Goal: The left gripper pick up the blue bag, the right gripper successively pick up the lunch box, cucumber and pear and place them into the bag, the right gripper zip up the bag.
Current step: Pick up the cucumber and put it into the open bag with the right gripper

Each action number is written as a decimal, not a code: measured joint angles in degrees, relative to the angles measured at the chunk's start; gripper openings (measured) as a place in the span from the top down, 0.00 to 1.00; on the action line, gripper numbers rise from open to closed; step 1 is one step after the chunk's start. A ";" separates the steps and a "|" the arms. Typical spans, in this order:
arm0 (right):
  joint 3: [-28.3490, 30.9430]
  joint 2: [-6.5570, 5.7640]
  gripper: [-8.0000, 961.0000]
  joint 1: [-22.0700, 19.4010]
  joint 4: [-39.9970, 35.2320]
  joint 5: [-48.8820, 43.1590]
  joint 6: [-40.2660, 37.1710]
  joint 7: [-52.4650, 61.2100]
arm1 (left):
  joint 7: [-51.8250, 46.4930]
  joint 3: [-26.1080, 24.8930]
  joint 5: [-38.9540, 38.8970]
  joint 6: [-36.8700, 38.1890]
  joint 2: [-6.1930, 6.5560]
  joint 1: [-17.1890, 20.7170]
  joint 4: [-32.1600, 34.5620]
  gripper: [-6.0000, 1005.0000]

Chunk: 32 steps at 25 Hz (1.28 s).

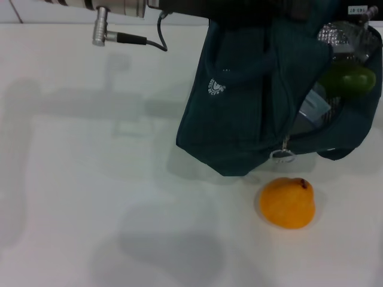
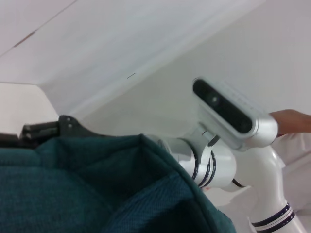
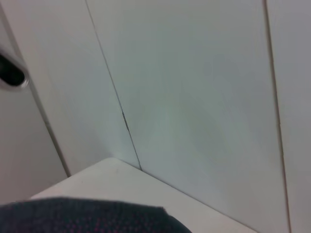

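The blue bag (image 1: 251,101) hangs above the white table, its top held by my left gripper (image 1: 239,7), whose arm comes in along the far edge. The bag's fabric (image 2: 73,189) fills the left wrist view below a black finger (image 2: 48,129). At the bag's open right side a green cucumber (image 1: 350,81) sits in the mouth, with the clear lunch box (image 1: 336,37) beside it. My right gripper (image 1: 366,13) is at that opening, mostly hidden. The orange-yellow pear (image 1: 287,203) lies on the table just in front of the bag. A zipper pull (image 1: 282,155) dangles at the bag's lower edge.
My right arm's white wrist with its camera (image 2: 228,111) shows in the left wrist view, right beside the bag. The right wrist view holds mostly the wall, a corner of the table and a strip of the bag's dark fabric (image 3: 87,216). The white table (image 1: 90,197) stretches to the left.
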 joint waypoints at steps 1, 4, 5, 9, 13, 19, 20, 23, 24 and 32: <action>-0.20 -0.03 0.71 0.00 0.00 -0.03 0.06 -0.10 | -0.01 -0.09 -0.03 0.00 0.07 -0.03 -0.02 0.95; -0.44 -0.08 0.84 -0.02 0.01 -0.12 -0.07 -0.47 | 0.06 -0.19 -0.06 -0.30 0.41 -0.16 -0.74 0.95; -0.57 -0.15 0.89 -0.02 0.00 -0.15 -0.24 -0.53 | 0.14 -0.19 -0.06 -0.43 0.55 -0.24 -1.19 0.95; -1.52 -0.84 0.94 0.01 -0.24 -0.31 -2.08 -0.29 | 0.54 -0.24 -0.07 -1.35 0.96 -0.42 -2.50 0.95; -1.27 -2.52 0.95 -0.20 -0.91 -0.28 -6.24 0.48 | 0.71 -0.63 -0.09 -2.13 1.30 -0.40 -2.64 0.95; 4.24 -4.75 0.95 -1.96 -1.41 1.26 -12.28 0.77 | 1.56 -1.11 0.07 -3.67 1.64 -0.24 -2.64 0.95; 5.51 -4.89 0.95 -2.27 -1.52 1.32 -13.20 0.68 | 1.77 -1.11 0.15 -4.04 1.66 -0.18 -2.64 0.95; 8.16 -5.59 0.94 -3.16 -1.60 1.37 -15.46 0.60 | 2.23 -1.13 0.41 -4.80 1.71 0.01 -2.64 0.95; 8.36 -5.76 0.94 -3.36 -1.59 1.38 -15.71 0.57 | 2.35 -1.14 0.44 -4.95 1.72 0.05 -2.64 0.95; 8.37 -5.91 0.89 -4.41 -0.93 1.05 -15.77 -0.58 | 2.88 -1.15 0.53 -6.04 1.72 -0.28 -2.63 0.95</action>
